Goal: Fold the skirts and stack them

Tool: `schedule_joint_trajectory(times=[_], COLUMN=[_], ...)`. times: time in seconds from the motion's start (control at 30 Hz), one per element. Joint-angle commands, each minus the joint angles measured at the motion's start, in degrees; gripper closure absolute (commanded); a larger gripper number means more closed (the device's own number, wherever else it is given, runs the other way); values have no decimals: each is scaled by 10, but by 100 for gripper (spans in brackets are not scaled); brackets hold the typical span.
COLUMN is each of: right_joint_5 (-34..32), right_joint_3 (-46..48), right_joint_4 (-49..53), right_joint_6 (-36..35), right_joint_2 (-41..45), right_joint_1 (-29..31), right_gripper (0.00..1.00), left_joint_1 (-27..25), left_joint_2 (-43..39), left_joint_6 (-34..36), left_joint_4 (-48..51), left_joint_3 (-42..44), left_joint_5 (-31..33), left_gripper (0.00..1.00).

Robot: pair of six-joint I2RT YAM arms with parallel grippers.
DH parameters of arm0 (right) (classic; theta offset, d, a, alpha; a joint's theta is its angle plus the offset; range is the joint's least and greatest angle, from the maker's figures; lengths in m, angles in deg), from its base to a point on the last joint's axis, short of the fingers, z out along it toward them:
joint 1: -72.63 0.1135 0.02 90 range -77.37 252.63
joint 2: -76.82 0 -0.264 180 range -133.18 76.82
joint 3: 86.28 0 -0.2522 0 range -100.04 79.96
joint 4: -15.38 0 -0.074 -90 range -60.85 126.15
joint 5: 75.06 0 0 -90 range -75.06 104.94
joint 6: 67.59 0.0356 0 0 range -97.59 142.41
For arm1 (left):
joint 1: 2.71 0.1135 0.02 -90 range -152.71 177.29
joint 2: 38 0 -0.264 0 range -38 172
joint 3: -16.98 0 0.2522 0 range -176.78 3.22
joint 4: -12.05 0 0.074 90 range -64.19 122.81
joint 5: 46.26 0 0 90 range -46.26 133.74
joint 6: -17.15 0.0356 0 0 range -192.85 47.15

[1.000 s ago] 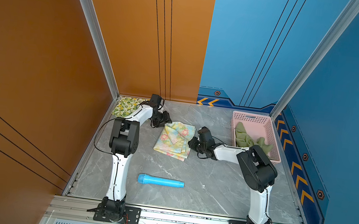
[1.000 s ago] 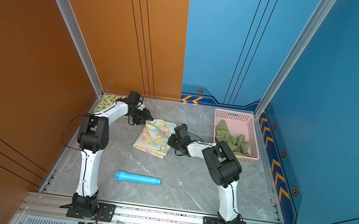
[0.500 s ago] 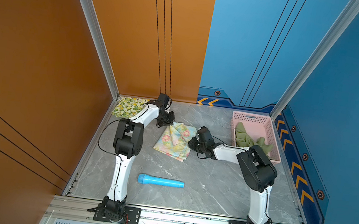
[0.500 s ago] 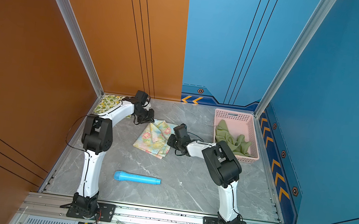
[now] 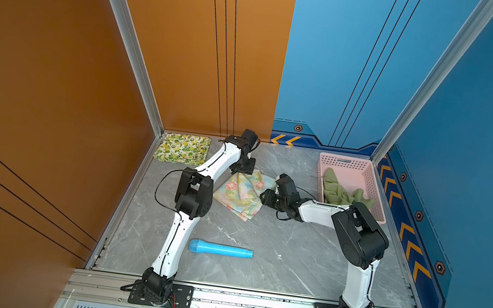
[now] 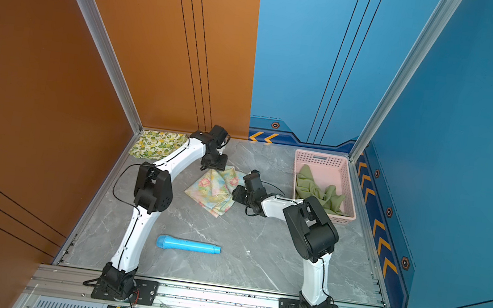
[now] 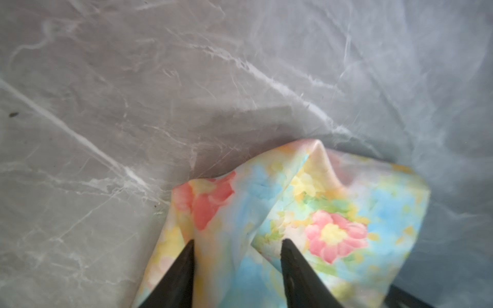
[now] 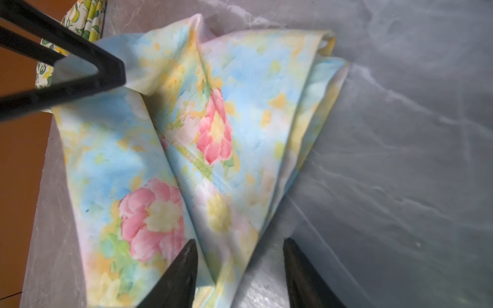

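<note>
1. Left gripper [image 7: 237,245]: jaws stand apart w/ nothing pinched, tips over the far edge of the floral skirt [image 5: 241,193]. Right gripper [image 8: 238,245]: jaws also apart, no grip, at the skirt's right edge where the layers meet in a point.
2. Floral skirt lies mid-table [image 5: 275,246], loosely folded. Lemon skirt [image 5: 182,149] is folded flat in the far-left corner. Olive skirt [image 5: 340,191] is bunched in the pink basket [image 5: 350,163], far right.
3. Risk: the layers splay like a fan. If a jaw closes on the top layer only, I think the fold opens when lifted.
4. Risk: if the 2 arms pull unevenly, the cloth twists or slides on the smooth table.
5. Risk: the stack spot is near the left arm, so a careless move can drag the lemon skirt.
6. Materials: floral cloth looks thin and soft, w/ creased edges and a raised peak. The table is a hard grey marble pattern. The basket is rigid plastic lattice.
</note>
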Motion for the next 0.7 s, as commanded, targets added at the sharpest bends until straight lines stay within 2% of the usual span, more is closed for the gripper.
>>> schedule_joint_trajectory(times=[0.0,0.1,0.2,0.37,0.47,0.67], right_joint_5=[-22,-31,-44,-95,-121,-160], right_joint_3=[24,26,13,-32,-67,-160], right_joint_4=[33,29,36,71,91,147], right_joint_6=[-30,-53,-90,-162,-194,-243], right_joint_2=[24,39,48,52,47,7], right_joint_1=[-7,-6,3,41,60,102], right_gripper=[43,39,34,29,28,28], left_joint_1=[-8,-3,19,63,92,149], left_joint_2=[10,12,-9,-93,-142,-222], left_joint_6=[-8,-43,-80,-112,-106,-108], left_joint_4=[29,28,6,-68,-84,-156], left_joint_3=[-58,-105,-100,26,120,313], left_joint_5=[4,-47,-105,-164,-155,-171], left_gripper=[35,32,26,22,21,30])
